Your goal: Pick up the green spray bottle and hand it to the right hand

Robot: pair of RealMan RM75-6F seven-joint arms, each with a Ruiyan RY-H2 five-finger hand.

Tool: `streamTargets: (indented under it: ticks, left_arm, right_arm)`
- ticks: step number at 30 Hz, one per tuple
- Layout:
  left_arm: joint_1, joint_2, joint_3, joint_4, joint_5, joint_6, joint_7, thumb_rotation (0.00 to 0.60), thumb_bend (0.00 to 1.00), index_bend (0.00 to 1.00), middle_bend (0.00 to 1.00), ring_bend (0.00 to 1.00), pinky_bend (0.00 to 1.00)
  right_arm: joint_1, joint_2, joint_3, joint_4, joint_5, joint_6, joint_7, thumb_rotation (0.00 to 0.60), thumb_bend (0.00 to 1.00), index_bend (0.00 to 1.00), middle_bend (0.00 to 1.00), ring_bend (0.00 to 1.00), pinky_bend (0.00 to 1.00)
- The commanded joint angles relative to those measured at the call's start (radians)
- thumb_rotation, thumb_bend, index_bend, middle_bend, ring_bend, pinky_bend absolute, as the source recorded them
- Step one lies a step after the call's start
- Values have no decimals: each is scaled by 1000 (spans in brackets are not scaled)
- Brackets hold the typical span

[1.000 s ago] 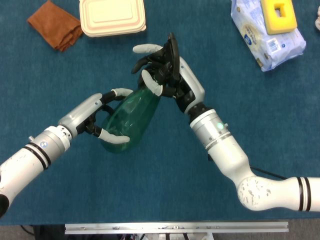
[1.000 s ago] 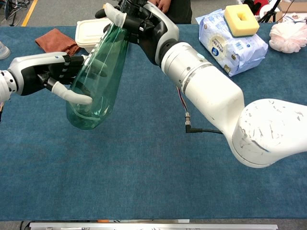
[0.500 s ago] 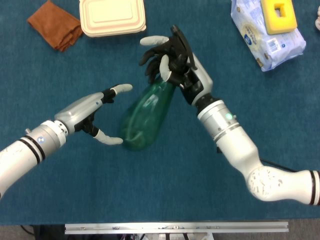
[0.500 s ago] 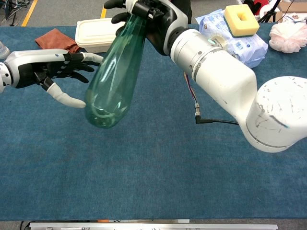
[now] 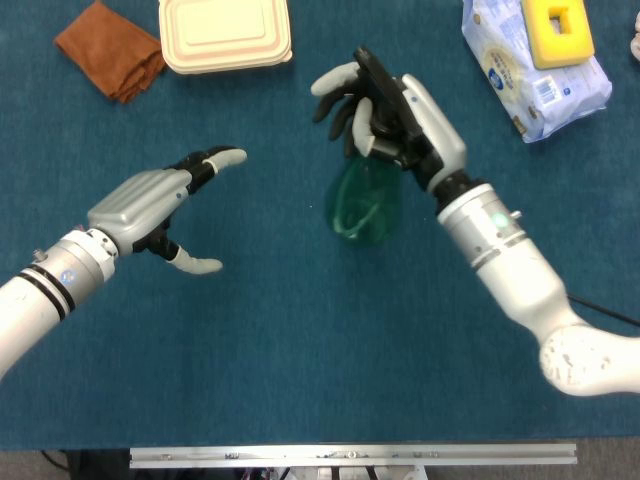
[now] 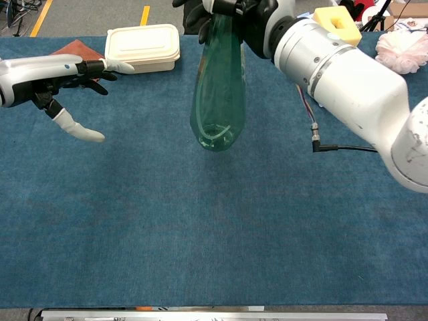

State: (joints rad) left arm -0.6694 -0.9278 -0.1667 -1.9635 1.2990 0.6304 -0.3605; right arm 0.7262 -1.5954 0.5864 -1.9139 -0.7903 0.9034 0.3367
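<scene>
Green spray bottle (image 5: 364, 198) hangs from the right hand (image 5: 395, 115), above the blue table (image 5: 300, 350).
Head view: that hand grasps the bottle's neck so the body dangles base-down, while the left hand (image 5: 160, 205), released and fingers spread, sits well apart, so the handover looks complete. Chest view: the bottle (image 6: 219, 93) hangs nearly upright under the right hand (image 6: 234, 13); the left hand (image 6: 63, 83) holds nothing, near the cream lunch box (image 6: 142, 45).
</scene>
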Motion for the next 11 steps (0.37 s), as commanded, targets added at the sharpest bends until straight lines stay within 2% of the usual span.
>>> streamTargets:
  ticks: [1, 11]
  left_arm:
    - [14, -12, 16, -2, 7, 59, 66, 600, 150, 0, 0, 0, 124]
    - [19, -21, 35, -14, -3, 99, 115, 600, 150, 0, 0, 0, 124]
  right_arm:
    - [-23, 27, -26, -20, -29, 15, -8, 600, 795, 668, 530, 546, 676]
    - [-65, 62, -57, -34, -77, 46, 32, 600, 796, 668, 530, 546, 676]
